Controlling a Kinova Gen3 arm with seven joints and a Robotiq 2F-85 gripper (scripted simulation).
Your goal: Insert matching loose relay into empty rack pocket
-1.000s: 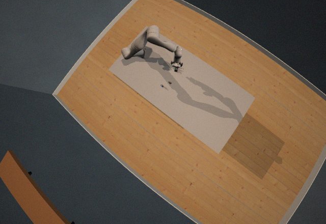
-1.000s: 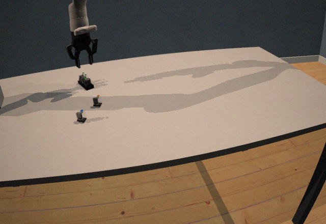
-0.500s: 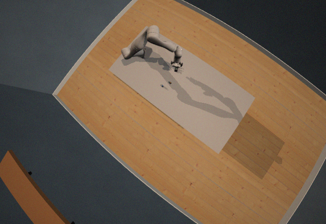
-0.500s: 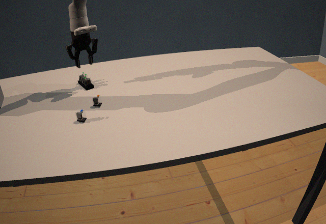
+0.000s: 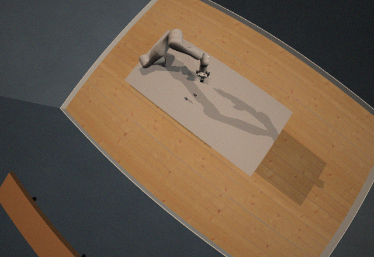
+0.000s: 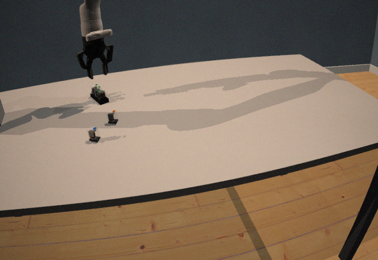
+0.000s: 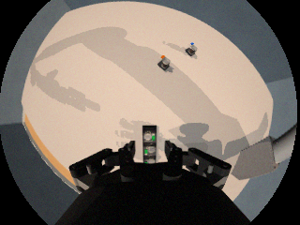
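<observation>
- The gripper [image 6: 97, 71] is hanging above the black rack [image 6: 100, 97], clear of it, with its fingers [image 6: 104, 68] parted about halfway and grasping nothing.
- The rack is showing green buttons in the wrist view, and from the exterior view all three pockets appear filled; the green relay [image 7: 149, 148] is sitting in the rack, button up.
- Two loose relays are standing on the desk [image 6: 213, 123], well apart from the rack: the orange-button relay [image 6: 111, 117] and, beyond it, the blue-button relay [image 6: 93, 135].
- Risk, as I judge it: the relay may be sitting proud of its pocket, and a downward push with half-parted fingers could miss its top or tip the rack.
- The wrist view is looking straight down on the buttons but is hiding seating depth; the exterior view is showing relay heights side-on; the top view is showing only the arm's reach, with the parts too small to read.
</observation>
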